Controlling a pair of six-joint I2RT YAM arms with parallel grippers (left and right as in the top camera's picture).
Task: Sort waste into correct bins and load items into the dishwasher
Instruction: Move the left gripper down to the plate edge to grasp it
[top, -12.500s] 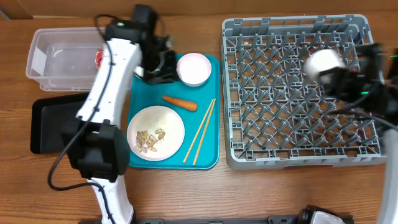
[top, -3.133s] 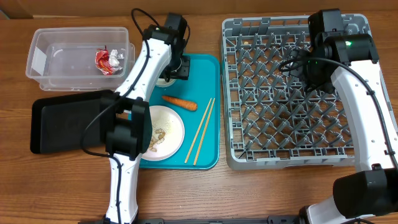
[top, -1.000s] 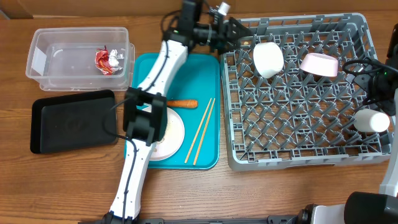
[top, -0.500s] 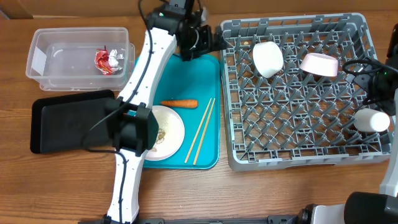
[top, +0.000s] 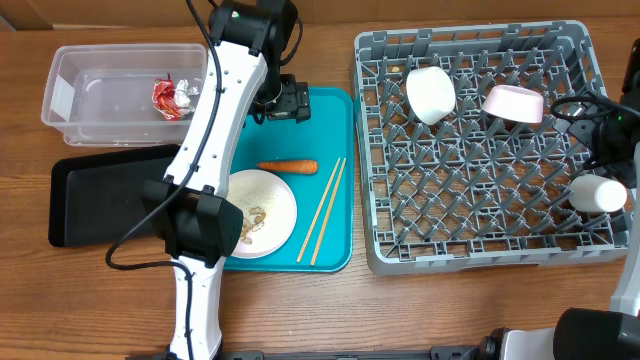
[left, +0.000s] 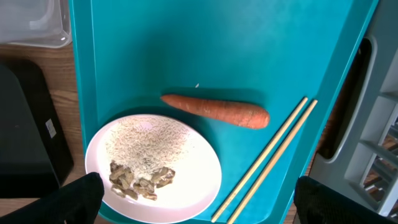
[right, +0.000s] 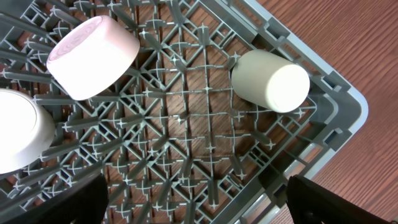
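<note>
My left gripper hangs open and empty above the teal tray, near its far end. Below it lie the orange carrot, the white plate with beige food scraps and white crumbs, and the chopsticks. The red-and-silver wrapper sits in the clear tub. My right gripper is open and empty over the grey rack. In the rack lie a white bowl, a pink-bottomed bowl and the white cup.
The black tray lies left of the teal tray, in front of the clear tub. The rack fills the right half of the wooden table. My left arm stretches over the teal tray's left edge.
My left arm has swung back left from the rack's far left corner to above the teal tray's far end. The right arm has moved right, and the dishes are now in the rack.
</note>
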